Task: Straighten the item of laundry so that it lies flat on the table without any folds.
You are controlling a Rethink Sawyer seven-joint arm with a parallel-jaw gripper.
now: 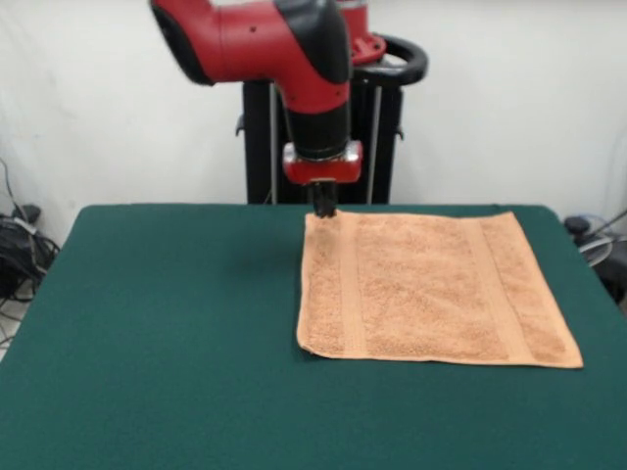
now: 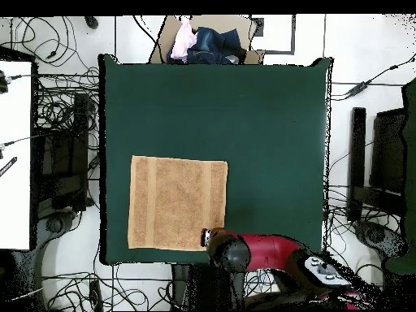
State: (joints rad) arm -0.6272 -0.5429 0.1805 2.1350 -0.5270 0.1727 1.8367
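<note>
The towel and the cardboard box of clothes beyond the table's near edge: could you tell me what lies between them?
Only bare green table lies between the towel and the box; the overhead view shows this stretch plainly.

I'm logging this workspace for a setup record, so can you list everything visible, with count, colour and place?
towel: one, peach-orange, lying flat on the table's right part in the front view.
table: one, dark green top, fills the middle.
box of clothes: one, brown with pink and dark blue cloth, on the floor beyond the table's near edge.
cables: many, black, on the floor at both sides.
arm: one, red and black, above the table's far edge.
gripper: one, black, at the towel's far corner.
</note>
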